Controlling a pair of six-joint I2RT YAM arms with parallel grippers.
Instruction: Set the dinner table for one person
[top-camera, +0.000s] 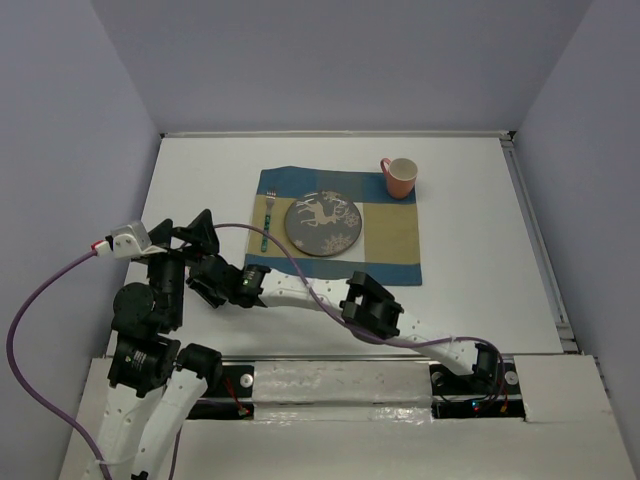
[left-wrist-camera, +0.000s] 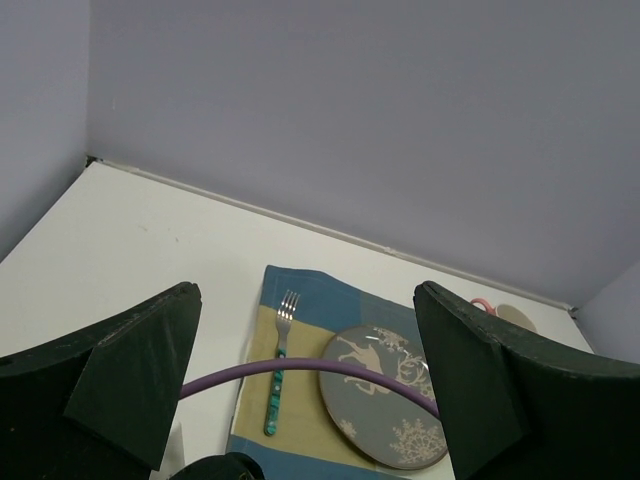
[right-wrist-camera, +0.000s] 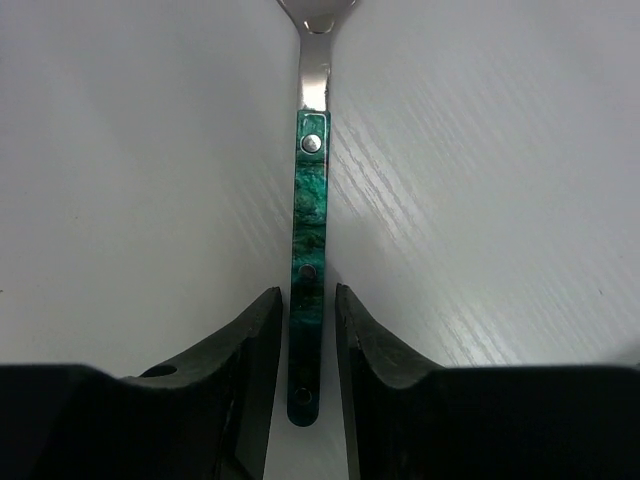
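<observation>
- The green-handled utensil (right-wrist-camera: 308, 250) sits dead centre in the right wrist view. Its long axis runs straight up the frame, away from the right gripper (right-wrist-camera: 308, 295), with the handle end down between the fingers.
- Those fingers hug the handle on both sides with barely a sliver of gap. I honestly can't tell if they're pinching it or just flanking it.
- All this is over bare white table (top-camera: 200, 170), left of centre in the top view, off the placemat (top-camera: 395, 250).
- The right arm is clearly the one on it. The left gripper (left-wrist-camera: 307, 290) has its fingers spread wide with nothing in them, and it just looks toward the placemat.
- Plate (top-camera: 322, 227), fork (top-camera: 267, 225) and cup (top-camera: 400, 177) sit on the placemat.
- The utensil's head is cut off at the top edge, so spoon or knife, no idea. In the top view the arms hide it completely.
</observation>
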